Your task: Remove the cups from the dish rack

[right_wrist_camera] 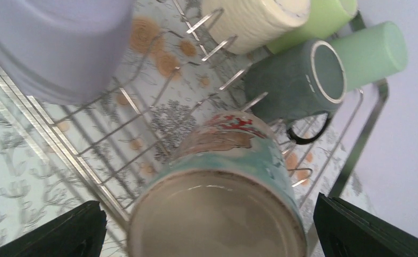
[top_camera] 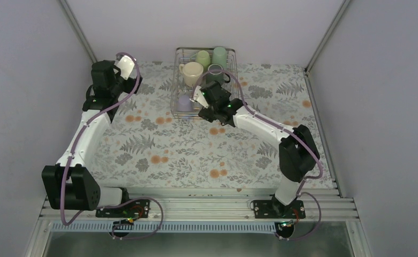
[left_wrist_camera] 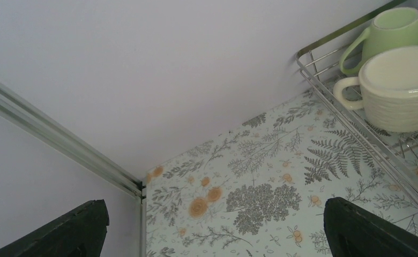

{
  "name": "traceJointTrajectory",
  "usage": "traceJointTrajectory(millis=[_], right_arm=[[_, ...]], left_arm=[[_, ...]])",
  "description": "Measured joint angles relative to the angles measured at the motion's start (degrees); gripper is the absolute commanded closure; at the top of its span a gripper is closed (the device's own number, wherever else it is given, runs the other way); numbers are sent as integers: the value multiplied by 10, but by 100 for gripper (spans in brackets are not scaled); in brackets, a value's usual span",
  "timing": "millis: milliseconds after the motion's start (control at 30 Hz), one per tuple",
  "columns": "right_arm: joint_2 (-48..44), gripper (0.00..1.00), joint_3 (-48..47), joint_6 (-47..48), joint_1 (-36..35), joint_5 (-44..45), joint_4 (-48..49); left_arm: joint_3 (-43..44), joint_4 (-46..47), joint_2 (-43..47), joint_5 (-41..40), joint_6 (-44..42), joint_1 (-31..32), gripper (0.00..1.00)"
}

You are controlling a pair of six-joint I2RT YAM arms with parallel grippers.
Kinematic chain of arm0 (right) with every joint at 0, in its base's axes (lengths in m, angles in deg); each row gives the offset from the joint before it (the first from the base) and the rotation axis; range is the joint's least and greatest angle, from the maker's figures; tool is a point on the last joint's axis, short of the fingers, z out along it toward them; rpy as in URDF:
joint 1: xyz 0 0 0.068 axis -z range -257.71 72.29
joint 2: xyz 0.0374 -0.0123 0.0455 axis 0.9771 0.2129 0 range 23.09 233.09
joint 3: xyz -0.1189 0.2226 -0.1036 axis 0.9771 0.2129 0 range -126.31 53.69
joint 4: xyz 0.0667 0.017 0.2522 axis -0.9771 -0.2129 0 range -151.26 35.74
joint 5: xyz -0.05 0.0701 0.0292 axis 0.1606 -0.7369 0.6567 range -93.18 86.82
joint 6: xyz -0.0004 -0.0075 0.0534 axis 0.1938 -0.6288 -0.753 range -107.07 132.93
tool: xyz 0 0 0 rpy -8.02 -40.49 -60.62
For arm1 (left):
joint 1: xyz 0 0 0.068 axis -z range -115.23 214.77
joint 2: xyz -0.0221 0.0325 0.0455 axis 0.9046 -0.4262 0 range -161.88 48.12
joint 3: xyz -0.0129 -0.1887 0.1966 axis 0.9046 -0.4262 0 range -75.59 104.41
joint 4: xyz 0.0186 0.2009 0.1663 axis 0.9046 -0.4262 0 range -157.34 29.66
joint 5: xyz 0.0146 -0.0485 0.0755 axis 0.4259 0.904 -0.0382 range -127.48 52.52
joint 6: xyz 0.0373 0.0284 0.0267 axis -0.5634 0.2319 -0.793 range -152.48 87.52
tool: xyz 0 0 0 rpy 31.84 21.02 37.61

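1. The left gripper (left_wrist_camera: 215, 233) hangs over the far left corner of the floral-printed table (top_camera: 158, 155). Its fingers are spread wide with nothing between them, and it is well apart from the cups.
2. The silvery wire-grid dish rack (top_camera: 174, 85) stands at the middle of the table's far edge. All six cups are inside it.
3. The lavender cup (top_camera: 184, 103) sits at the rack's near left corner. It looks smooth-walled, probably light and slippery.
4. Behind it are the cream ribbed mug (top_camera: 192, 72) and a pale green handled mug (top_camera: 202, 57). Both look like glazed ceramic, so stiff and breakable. The ribs should give the pads some purchase.
5. The right gripper (right_wrist_camera: 212, 230) is at the rack's near end. Its fingers are wide apart on either side of the beige cup with teal and red markings (right_wrist_camera: 223, 187), and whether they touch it I cannot tell. The cup's closed base faces the wrist camera, so clamping across the wall near the base looks best. A straight lift should keep it off the wire tines.
6. Further right are the dark grey-green mug (top_camera: 216, 72) and the pale green tumbler (top_camera: 219, 55) in the far right corner.
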Motion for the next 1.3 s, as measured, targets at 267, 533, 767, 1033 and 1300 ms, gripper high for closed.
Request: traceJointTrajectory(millis=[267,533,767,1033,1300], right_arm=[[37,0,0,3,0,93,33],[31,8,4,3,1,122,32],[21,39,5,-5,9,104,20],[12,21,-1,-23,32,57,0],[10,0,-19,-43,69,3,-39]], left_arm=[[-10,0,0,0,0,0,0],[-14,0,0,1,0,0,0],[-14,-2,0,18,1,0,0],[-14,-10,0,52,-1,0,0],[10,-30,-24,78,-10,10,0]])
